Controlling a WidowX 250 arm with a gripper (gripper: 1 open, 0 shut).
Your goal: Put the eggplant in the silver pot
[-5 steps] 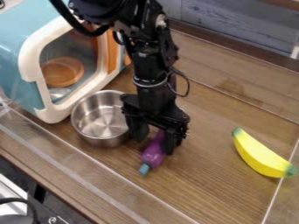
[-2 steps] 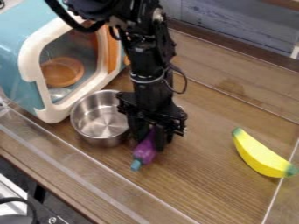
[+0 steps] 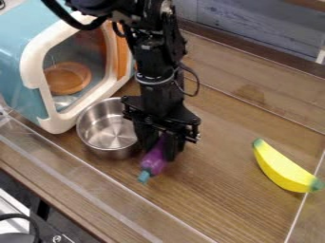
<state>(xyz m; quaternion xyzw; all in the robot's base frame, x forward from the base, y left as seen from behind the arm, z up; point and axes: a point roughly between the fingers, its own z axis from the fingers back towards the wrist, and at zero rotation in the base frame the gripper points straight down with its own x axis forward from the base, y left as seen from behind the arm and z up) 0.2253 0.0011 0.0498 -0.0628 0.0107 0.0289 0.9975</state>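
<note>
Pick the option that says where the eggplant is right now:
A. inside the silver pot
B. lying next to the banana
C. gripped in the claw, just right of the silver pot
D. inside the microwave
C: the claw is shut on the eggplant, whose stem end hangs below it beside the silver pot, which holds nothing.

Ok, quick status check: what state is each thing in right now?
gripper: shut on the eggplant, pointing straight down
eggplant: held at its upper end, stem end low, not in the pot
silver pot: upright, empty
microwave: open, orange dish inside
banana: lying on the table
</note>
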